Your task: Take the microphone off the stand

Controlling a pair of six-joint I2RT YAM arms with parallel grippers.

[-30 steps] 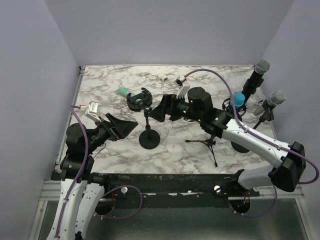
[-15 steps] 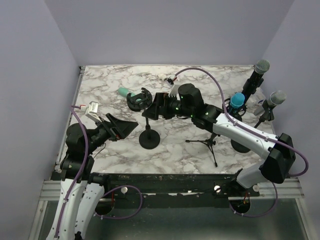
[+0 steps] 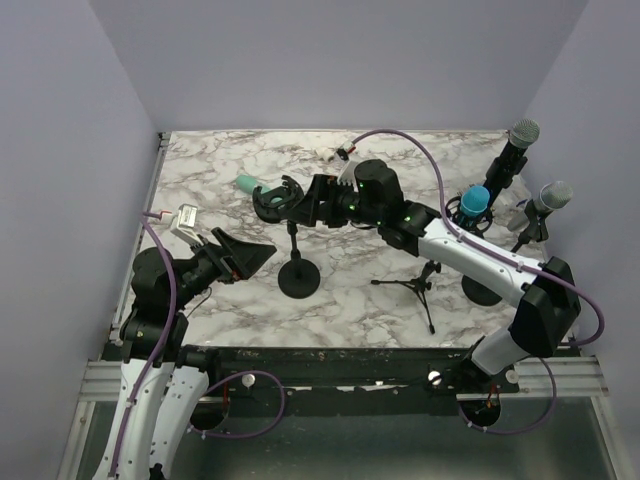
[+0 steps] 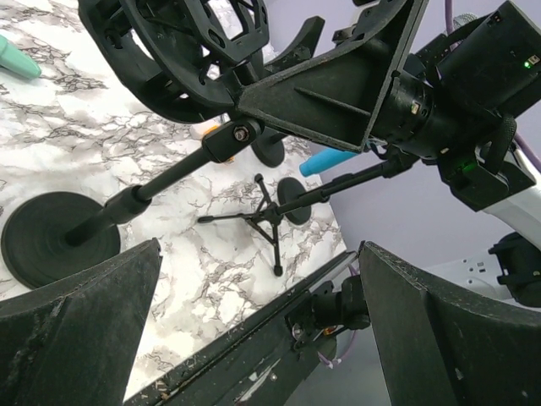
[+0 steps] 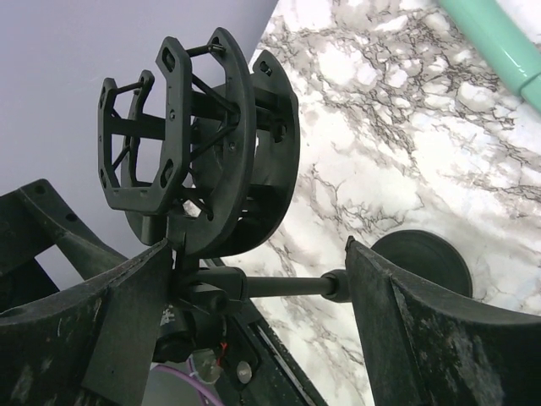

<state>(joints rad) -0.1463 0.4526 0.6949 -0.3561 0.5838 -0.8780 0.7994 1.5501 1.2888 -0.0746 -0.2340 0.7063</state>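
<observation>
A black stand (image 3: 299, 278) with a round base holds an empty black shock mount (image 3: 278, 198) in the middle of the table. A teal microphone (image 3: 245, 183) lies flat on the marble just left of the mount, apart from it. My right gripper (image 3: 305, 205) is open right beside the mount. In the right wrist view the stand's thin pole (image 5: 292, 286) runs across the gap of the right gripper (image 5: 260, 254), under the mount (image 5: 203, 135). My left gripper (image 3: 250, 255) hangs open and empty at the near left, pointing at the stand (image 4: 51, 241).
A blue microphone (image 3: 477, 200) sits on a small tripod (image 3: 415, 288) to the right. Two grey-headed microphones (image 3: 524, 135) (image 3: 553, 195) stand on their own stands at the far right edge. A small white object (image 3: 327, 154) lies near the back.
My right arm has reached left until its fingers arrived at the shock mount, and its jaws have narrowed a little. The left arm has not moved.
</observation>
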